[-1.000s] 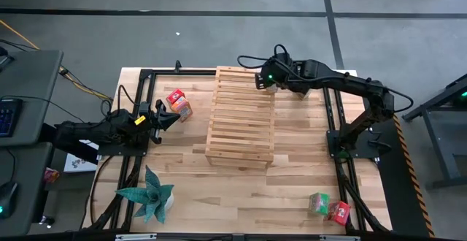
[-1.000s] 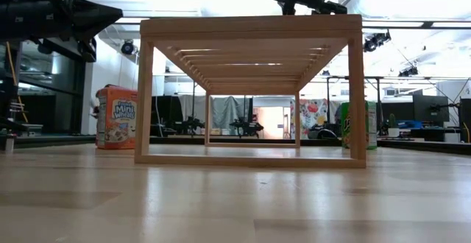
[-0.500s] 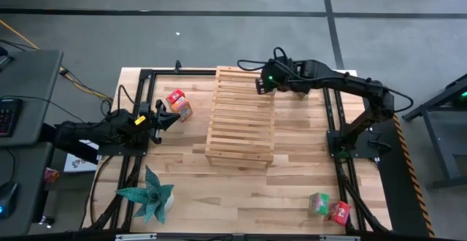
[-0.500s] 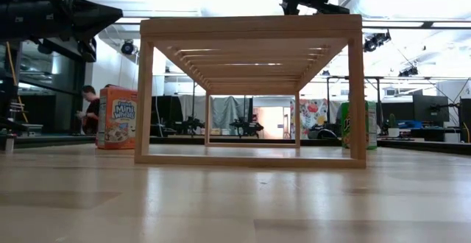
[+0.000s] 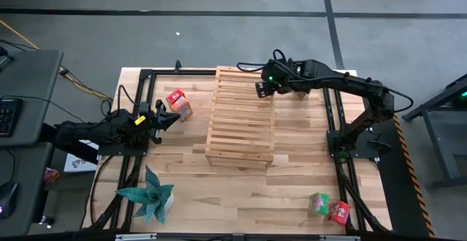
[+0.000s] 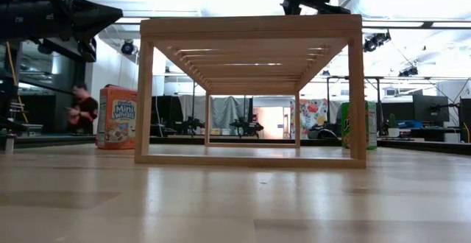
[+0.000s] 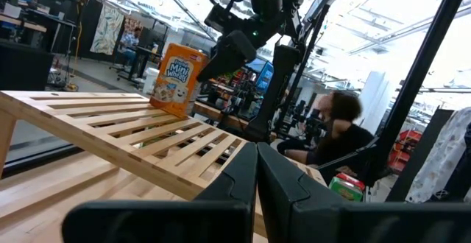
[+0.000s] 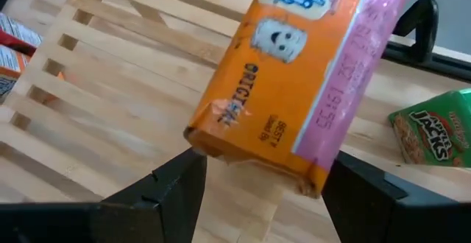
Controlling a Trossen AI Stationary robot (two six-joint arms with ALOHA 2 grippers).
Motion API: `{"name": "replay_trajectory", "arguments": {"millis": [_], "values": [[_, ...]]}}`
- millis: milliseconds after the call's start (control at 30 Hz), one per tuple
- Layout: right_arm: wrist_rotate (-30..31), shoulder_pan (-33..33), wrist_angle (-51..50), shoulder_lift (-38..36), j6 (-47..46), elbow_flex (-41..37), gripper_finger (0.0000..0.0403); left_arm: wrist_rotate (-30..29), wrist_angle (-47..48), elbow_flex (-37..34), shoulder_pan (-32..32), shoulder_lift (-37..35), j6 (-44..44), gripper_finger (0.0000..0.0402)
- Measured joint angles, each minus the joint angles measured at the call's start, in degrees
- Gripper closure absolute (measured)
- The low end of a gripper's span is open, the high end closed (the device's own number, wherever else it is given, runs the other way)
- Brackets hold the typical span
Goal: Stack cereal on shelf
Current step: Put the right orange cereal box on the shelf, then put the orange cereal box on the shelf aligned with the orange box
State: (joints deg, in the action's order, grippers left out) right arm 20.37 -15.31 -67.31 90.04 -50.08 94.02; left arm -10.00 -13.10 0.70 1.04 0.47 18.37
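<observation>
Your table: pale wood planks, grey floor around, person in room behind. Left gripper waits at left edge, fingers pressed together, near red and orange boxes. Slatted wooden shelf centre. Right gripper at shelf's far corner, fingers spread beside glossy orange Mini-Wheats box; grip unclear.

The high camera is looking straight down on the whole bench from well above, taking in the shelf and both arms. The low camera is sitting at bench-top height, facing level across the bench through the open frame of that same shelf into the room behind. The left wrist camera is looking across the shelf slats toward the right arm, while the right wrist camera is hanging close over the slats and an orange cereal box.
</observation>
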Motion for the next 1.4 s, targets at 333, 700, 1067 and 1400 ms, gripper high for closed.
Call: {"name": "replay_trajectory", "arguments": {"millis": [333, 700, 1067, 1400], "values": [[-4.49, 0.00, -3.57, 0.00, 0.19, 0.00, 0.0162, -0.01, 0.00, 0.00, 0.00, -0.01, -0.02, 0.0398], [-20.51, 7.71, -20.04, 0.00, 8.30, -0.02, 0.0162, 0.00, 0.00, -0.01, 0.00, -0.02, -0.02, 0.0398], [-10.04, 25.82, -21.37, -11.44, 2.69, -16.95, 0.0162, 0.00, 0.00, -0.01, 0.00, -0.02, 0.00, 0.0398], [6.80, 29.54, 14.82, -40.27, 12.58, -46.12, 0.0162, -0.01, -0.01, -0.01, 0.00, -0.02, -0.01, 0.0398]]}}
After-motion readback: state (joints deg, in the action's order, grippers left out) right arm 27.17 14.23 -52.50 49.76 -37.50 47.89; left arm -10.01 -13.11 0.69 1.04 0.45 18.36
